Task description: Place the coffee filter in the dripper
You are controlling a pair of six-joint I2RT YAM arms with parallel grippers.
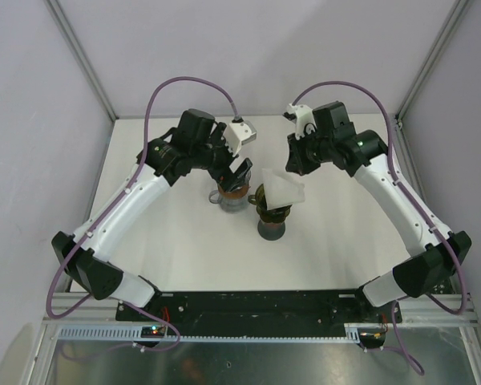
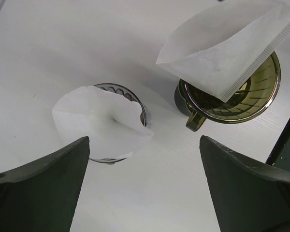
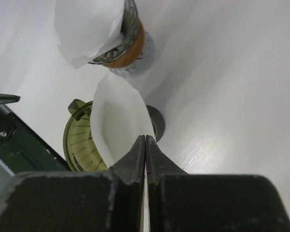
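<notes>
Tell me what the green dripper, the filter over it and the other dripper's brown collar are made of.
Green dripper: glossy, see-through olive with moulded ribs; plastic or tinted glass, can't tell which. Filter: thin matte white paper, with a crimped seam. Collar: matte brown band, probably wood or cork.

On the table (image 1: pixel 184 257) two drippers stand side by side near the middle, close but apart. The left dripper (image 1: pixel 229 200) stands a little farther from the arm bases, with a filter (image 2: pixel 96 123) in it and the left gripper (image 1: pixel 240 171) above it. Over the right dripper (image 1: pixel 272 223) the second filter (image 1: pixel 283 189) is tilted, its lower edge inside the bowl (touching or not, I cannot tell), not held by the right gripper (image 3: pixel 145 145), which is shut close by.
</notes>
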